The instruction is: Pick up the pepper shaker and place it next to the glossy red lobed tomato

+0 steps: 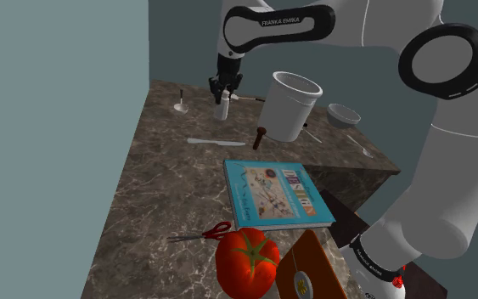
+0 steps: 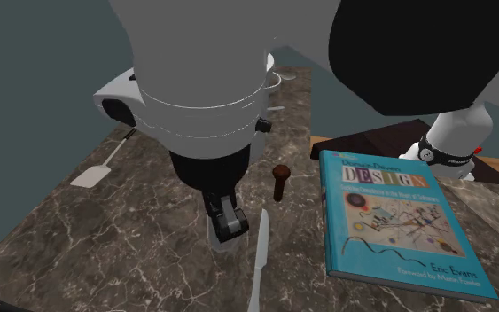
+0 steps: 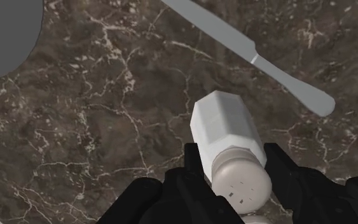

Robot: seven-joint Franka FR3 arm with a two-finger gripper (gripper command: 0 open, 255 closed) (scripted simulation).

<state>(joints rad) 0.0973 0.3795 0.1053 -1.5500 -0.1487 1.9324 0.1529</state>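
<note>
The pepper shaker (image 3: 225,124) is white with faceted sides and a rounded, perforated cap. My black gripper (image 3: 238,170) is shut on it just below the cap, one finger on each side. In the shoulder view the gripper (image 1: 222,88) holds the shaker (image 1: 222,110) upright at the far end of the dark marble counter (image 1: 160,195). I cannot tell whether its base touches the counter. The glossy red lobed tomato (image 1: 247,262) with a green stem lies at the near end, far from the shaker. In the second exterior view the gripper (image 2: 225,218) hangs under the white wrist.
A grey knife (image 3: 254,57) lies just on the near side of the shaker. A tall white pot (image 1: 292,104), a small grey bowl (image 1: 344,115), a brown knob (image 1: 260,136), a blue book (image 1: 275,193) and red-handled scissors (image 1: 203,234) share the counter. An orange-brown board (image 1: 309,270) leans beside the tomato.
</note>
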